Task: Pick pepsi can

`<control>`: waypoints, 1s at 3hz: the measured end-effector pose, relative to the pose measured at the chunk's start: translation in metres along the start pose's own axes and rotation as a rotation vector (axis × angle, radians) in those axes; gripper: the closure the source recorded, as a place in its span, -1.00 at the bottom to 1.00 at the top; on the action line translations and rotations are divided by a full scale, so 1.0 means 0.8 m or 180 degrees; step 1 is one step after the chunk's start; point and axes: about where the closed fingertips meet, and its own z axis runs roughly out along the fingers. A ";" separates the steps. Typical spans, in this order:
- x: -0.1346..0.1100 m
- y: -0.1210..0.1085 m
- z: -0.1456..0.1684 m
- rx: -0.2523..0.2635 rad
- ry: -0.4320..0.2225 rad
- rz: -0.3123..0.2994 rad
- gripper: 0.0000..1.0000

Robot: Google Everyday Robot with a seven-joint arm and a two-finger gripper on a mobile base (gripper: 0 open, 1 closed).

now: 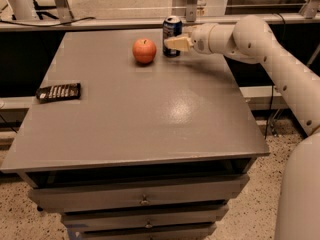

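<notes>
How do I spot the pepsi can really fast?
Go to the far edge of the gray table, where the robot's gripper reaches in from the right. The pepsi can stands there, beside the apple: a dark-blue cylinder with a silver top, not round and orange-red.

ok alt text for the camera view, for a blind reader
The gripper of a white robot arm, reaching from the right, is at the pepsi can standing at the far edge of a grey table. A red apple sits left of the can; a dark packet lies near the left edge.
</notes>
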 end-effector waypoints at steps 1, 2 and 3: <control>-0.001 0.001 -0.005 -0.0046 0.0006 0.0065 0.27; -0.006 0.011 -0.018 -0.0133 -0.0043 0.0132 0.73; -0.023 0.031 -0.048 -0.0287 -0.0186 0.0165 1.00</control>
